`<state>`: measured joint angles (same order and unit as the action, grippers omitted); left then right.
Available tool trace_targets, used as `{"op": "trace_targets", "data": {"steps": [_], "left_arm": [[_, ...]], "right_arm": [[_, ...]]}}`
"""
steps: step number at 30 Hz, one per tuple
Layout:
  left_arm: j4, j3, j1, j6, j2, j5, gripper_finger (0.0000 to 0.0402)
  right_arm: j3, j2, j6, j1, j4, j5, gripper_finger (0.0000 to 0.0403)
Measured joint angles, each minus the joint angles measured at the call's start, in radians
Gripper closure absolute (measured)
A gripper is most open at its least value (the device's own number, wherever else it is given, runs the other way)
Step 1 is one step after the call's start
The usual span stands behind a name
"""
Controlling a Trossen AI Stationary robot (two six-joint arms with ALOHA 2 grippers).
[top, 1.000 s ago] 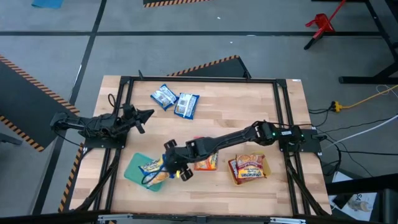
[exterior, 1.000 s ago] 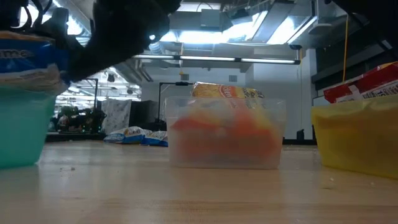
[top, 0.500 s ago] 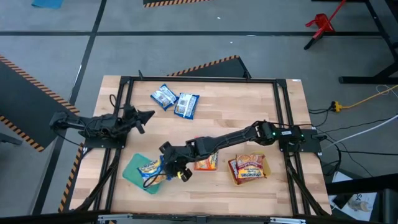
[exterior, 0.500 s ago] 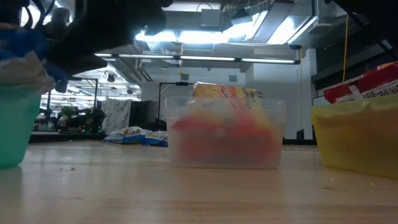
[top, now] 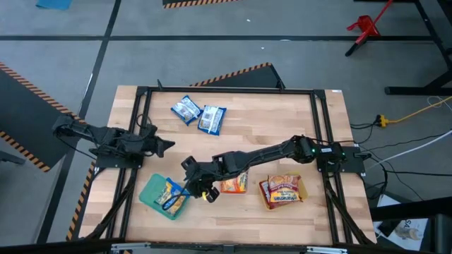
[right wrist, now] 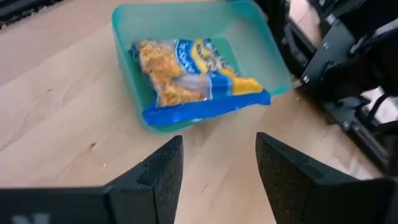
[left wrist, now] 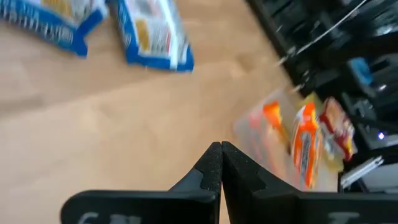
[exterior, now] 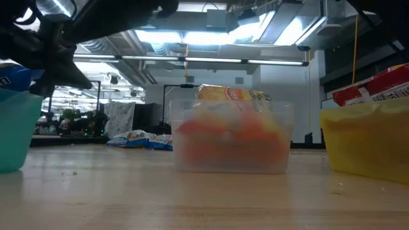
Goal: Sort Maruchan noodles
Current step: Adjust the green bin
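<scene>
**Blue packet lies in the teal tray**

My right gripper hangs empty with jaws apart, just beside the shallow teal plastic tray, where I see one blue-and-white crinkly noodle packet. The clear tray holds orange packets. The left gripper is closed, empty.

The light wooden worktop has a black metal frame around its edges. A shallow teal plastic tray stands near the front left part of it. A clear plastic tray stands in the middle at the front, and a yellow plastic tray stands to the right of it. The floor is grey concrete, with orange and black striped tape just behind the worktop. A red metal stand is far back on the right. A yellow cable lies on the floor at the right side.
</scene>
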<state>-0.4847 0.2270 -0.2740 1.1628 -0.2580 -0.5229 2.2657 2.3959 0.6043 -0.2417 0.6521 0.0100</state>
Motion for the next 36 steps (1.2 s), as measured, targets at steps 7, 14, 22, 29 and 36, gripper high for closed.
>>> {"op": "trace_targets", "data": {"steps": [7, 14, 22, 29, 36], "left_arm": [[-0.232, 0.117, -0.041, 0.141, -0.173, 0.198, 0.0401], [-0.391, 0.224, -0.092, 0.233, -0.346, 0.312, 0.0401], [-0.568, 0.365, -0.155, 0.395, -0.544, 0.396, 0.0401], [-0.625, 0.403, -0.212, 0.482, -0.741, 0.576, 0.0401], [-0.617, 0.402, -0.302, 0.535, -0.875, 0.726, 0.0401]], "right_arm": [[0.001, 0.005, -0.006, 0.000, -0.052, 0.003, 0.0217], [0.000, 0.010, -0.026, 0.000, -0.072, 0.009, 0.0217], [-0.002, 0.010, -0.060, 0.000, -0.073, 0.037, 0.0217], [-0.002, 0.010, -0.091, 0.000, -0.075, 0.066, 0.0217], [-0.002, 0.010, -0.102, 0.000, -0.094, 0.143, 0.0217]]}}
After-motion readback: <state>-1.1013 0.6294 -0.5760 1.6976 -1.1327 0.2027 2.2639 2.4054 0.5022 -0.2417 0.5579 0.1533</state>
